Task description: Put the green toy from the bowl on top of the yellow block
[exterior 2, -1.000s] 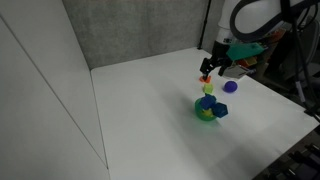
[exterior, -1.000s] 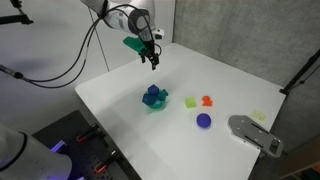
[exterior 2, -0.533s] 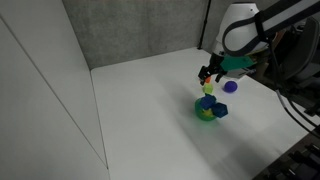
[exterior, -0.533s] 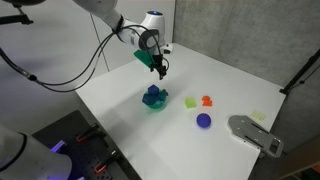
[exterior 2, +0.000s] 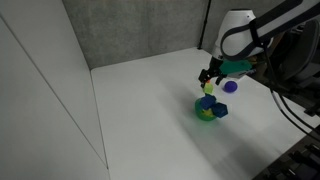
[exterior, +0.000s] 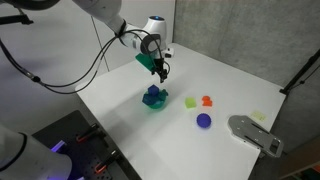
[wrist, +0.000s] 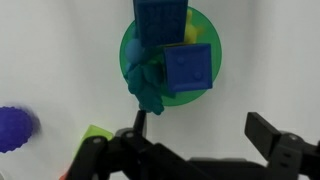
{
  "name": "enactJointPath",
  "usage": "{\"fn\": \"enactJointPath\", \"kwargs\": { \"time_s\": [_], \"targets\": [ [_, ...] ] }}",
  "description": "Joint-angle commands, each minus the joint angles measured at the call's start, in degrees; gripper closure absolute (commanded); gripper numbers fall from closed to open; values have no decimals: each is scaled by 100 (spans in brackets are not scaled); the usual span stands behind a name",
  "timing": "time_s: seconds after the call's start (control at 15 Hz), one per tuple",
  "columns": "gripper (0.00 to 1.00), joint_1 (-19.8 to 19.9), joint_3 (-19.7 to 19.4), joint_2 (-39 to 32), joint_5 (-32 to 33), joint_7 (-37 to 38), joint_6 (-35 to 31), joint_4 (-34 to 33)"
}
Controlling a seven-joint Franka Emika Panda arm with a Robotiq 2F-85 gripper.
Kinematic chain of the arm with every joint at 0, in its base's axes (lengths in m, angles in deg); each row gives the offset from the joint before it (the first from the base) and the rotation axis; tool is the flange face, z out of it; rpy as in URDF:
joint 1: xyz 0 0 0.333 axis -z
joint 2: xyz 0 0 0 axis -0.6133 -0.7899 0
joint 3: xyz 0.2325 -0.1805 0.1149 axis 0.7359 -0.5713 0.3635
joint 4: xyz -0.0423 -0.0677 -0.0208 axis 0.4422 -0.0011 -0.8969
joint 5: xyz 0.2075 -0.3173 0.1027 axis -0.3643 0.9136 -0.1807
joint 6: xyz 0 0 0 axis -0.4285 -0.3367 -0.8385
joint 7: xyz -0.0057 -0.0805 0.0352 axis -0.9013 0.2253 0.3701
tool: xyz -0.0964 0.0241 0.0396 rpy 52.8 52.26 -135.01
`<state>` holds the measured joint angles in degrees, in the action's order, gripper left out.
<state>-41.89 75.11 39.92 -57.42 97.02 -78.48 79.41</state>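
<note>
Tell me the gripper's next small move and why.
Probably lower it, shifting slightly toward the green toy: the open gripper hovers above the bowl, and the toy sits nearer one finger, beside the blue toy.

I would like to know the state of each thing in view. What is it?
gripper: open, empty, in the air near the bowl.
bowl: upright, holds toys.
green toy: in the bowl, hanging over its rim, not gripped.
blue toy: in the bowl.
yellow block: on the table, nothing on top.
</note>
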Motion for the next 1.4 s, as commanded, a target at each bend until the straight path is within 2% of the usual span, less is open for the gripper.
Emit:
{"fn": "enactJointPath", "kwargs": {
  "time_s": [0.0, 0.4, 0.73, 1.33],
  "targets": [
    [0, -17, -154, -223, 23, 51, -214, -61],
    [0, -40, -295, -597, -13, 111, -932, -71],
    [0, -268, -530, -866, 122, 256, -1481, -44],
    [0, -697, -949, -1234, 197, 424, -1720, -73]
  ]
}}
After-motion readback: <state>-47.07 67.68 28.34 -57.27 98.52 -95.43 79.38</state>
